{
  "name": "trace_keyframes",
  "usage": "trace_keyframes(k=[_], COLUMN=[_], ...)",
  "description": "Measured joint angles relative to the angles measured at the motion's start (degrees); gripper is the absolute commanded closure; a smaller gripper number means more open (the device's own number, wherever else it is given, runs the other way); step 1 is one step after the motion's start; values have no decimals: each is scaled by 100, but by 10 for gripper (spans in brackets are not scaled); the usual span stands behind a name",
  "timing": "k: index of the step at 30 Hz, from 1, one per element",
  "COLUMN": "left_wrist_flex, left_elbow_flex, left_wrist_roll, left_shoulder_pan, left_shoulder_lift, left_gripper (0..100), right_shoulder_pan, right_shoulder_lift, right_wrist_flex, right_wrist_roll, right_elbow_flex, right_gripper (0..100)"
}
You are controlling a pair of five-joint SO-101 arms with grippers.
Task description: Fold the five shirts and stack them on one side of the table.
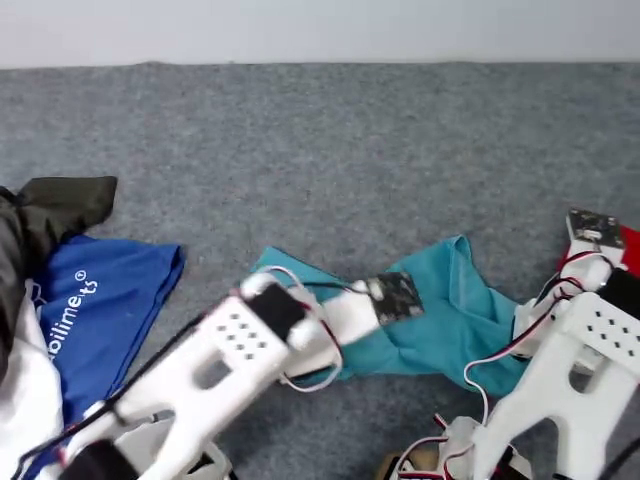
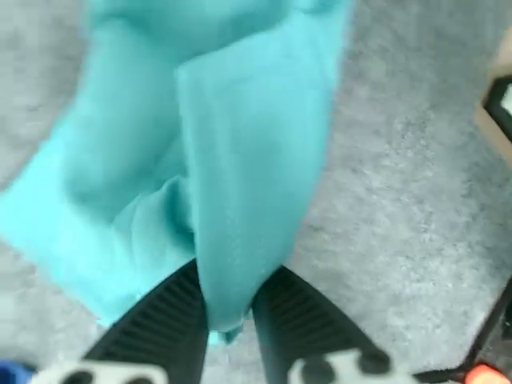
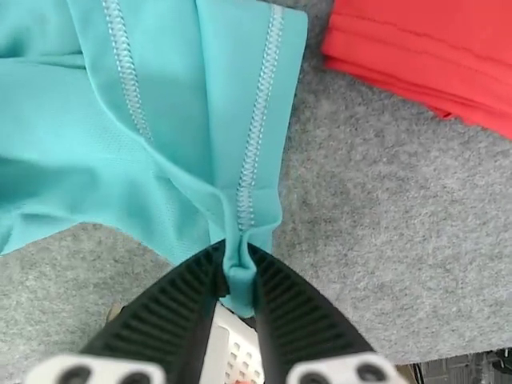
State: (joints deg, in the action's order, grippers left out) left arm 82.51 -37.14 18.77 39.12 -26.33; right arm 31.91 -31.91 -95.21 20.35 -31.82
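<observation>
While the crumpled teal fabric shirt (image 1: 440, 310) lies mid-front on the grey felt table (image 1: 350, 150), the left gripper (image 2: 232, 276) is pinched almost closed on a fold of it. The right gripper (image 3: 238, 264) likewise clamps its stitched hem, near a folded red shirt (image 3: 424, 48).
</observation>
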Motion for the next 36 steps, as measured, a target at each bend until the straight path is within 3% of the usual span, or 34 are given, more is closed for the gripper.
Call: trace_keyframes(k=[11, 18, 22, 29, 36], left_wrist_flex=[510, -229, -809, -1037, -475], left_elbow_flex=[1248, 1336, 1336, 1345, 642], left_wrist_roll=[492, 492, 501, 686, 1363], left_shoulder_pan=[-2242, -2884, -3147, -3719, -4009], left_shoulder_lift=[-2365, -3095, -3402, -3833, -4440], left_gripper=[986, 986, 986, 986, 986], right_shoulder_pan=[0, -88, -440, -1240, -1371], right_shoulder_lift=[0, 0, -9, -9, -9], right_wrist_flex=[-457, -501, -519, -527, -527], right_wrist_roll=[-9, -9, -387, -712, -721], right_elbow_flex=[1284, 2963, 3534, 3130, 1793], right_gripper=[990, 990, 990, 990, 989])
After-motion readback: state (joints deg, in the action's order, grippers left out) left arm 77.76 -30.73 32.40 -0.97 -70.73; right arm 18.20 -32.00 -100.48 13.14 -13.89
